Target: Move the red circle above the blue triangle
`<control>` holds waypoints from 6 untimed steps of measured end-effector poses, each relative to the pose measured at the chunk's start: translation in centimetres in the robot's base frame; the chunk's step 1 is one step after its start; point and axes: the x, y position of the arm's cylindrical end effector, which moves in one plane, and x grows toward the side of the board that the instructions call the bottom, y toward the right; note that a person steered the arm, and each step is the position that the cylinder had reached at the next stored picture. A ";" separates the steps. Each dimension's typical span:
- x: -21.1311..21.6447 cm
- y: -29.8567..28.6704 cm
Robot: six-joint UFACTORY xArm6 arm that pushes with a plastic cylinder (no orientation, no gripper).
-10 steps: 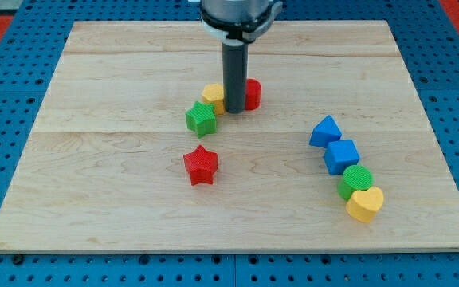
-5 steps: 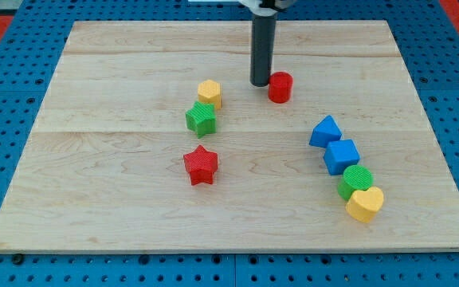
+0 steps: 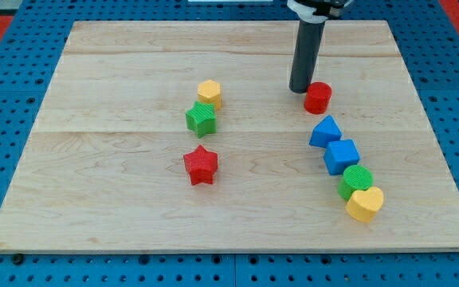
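The red circle (image 3: 318, 97) is a short red cylinder standing on the wooden board (image 3: 118, 191) in the upper right part. My tip (image 3: 300, 89) rests on the board against the red circle's upper left side. The blue triangle (image 3: 324, 131) lies just below the red circle, a small gap between them. The rod rises from the tip toward the view's top.
Below the blue triangle run a blue cube (image 3: 342, 155), a green circle (image 3: 355, 181) and a yellow heart (image 3: 365, 203) in a chain. Left of centre sit a yellow hexagon (image 3: 209, 93), a green star (image 3: 201, 119) and a red star (image 3: 201, 165).
My tip has moved to the right and slightly down, pushing the red circle from beside the yellow hexagon to just above the blue triangle. The other blocks have not moved.
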 end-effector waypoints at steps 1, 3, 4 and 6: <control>-0.2 0.2; -0.9 2.4; -0.9 3.5; 1.0 3.5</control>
